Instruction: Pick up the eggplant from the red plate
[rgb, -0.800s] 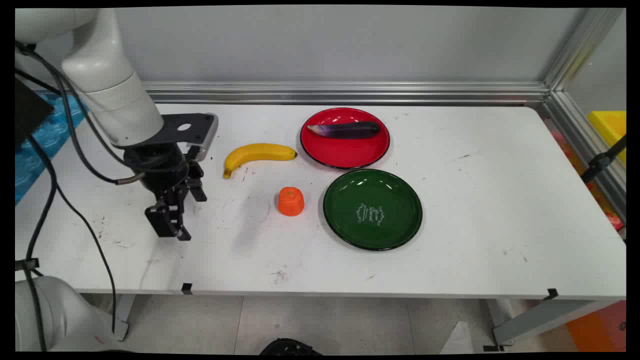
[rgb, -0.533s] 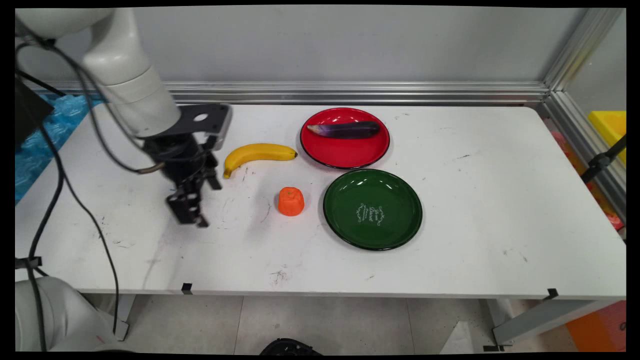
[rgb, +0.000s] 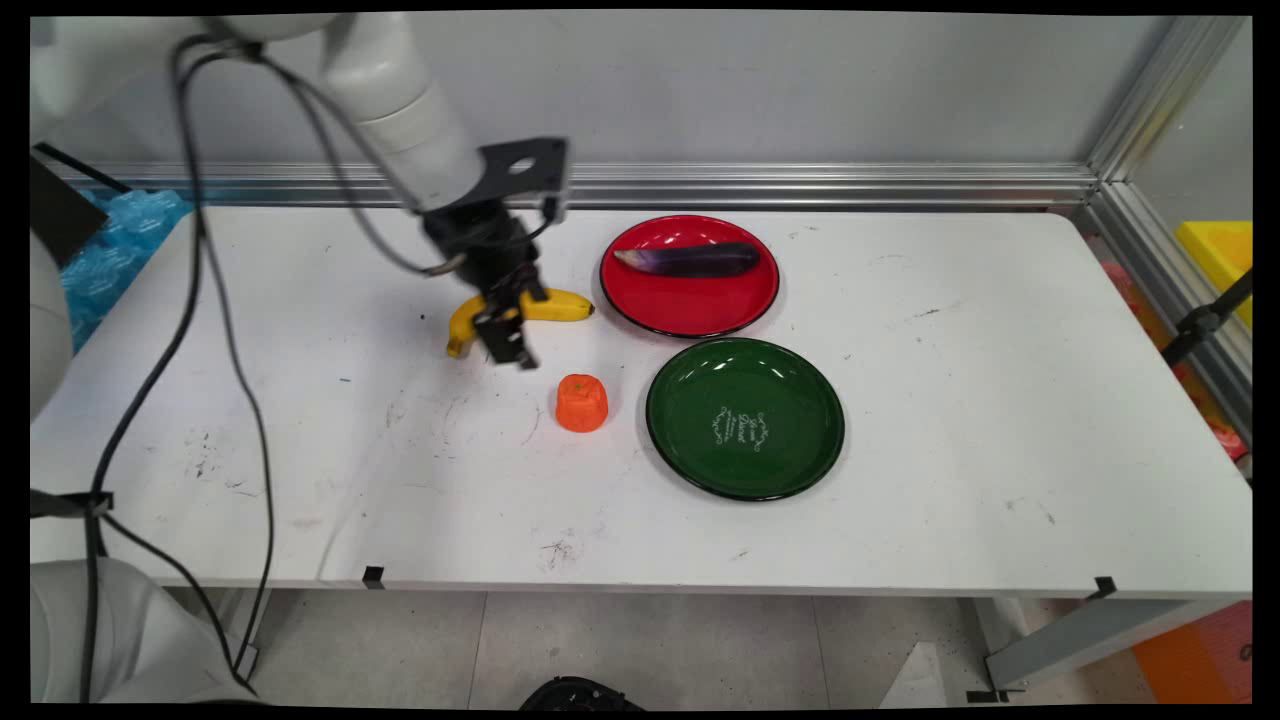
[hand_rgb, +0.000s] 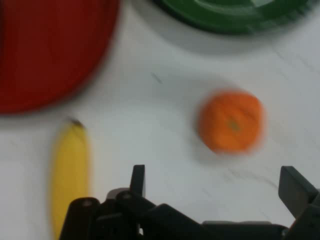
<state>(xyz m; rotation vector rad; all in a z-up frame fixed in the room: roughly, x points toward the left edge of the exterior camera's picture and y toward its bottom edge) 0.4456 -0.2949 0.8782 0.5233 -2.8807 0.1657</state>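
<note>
My black gripper (rgb: 508, 345) hangs above the table in front of the yellow banana (rgb: 560, 303), hiding the banana's middle in the main view. Its fingers stand wide apart with nothing between them. In the hand view the gripper (hand_rgb: 215, 182) is open, the banana (hand_rgb: 70, 170) lies to the left of it and an orange fruit (hand_rgb: 231, 121) sits just ahead between the fingers' lines. The orange fruit (rgb: 582, 402) rests on the table a little to the right of and nearer than the gripper.
A red plate (rgb: 690, 300) at the back holds a purple eggplant (rgb: 690, 260). A green plate (rgb: 745, 418) lies in front of it, right of the orange fruit. Both plates' edges show in the hand view: red plate (hand_rgb: 50, 55), green plate (hand_rgb: 235, 15).
The arm has swung to the right and toward the back, carrying the gripper from the table's left part to just in front of the banana. Nothing on the table has moved.
</note>
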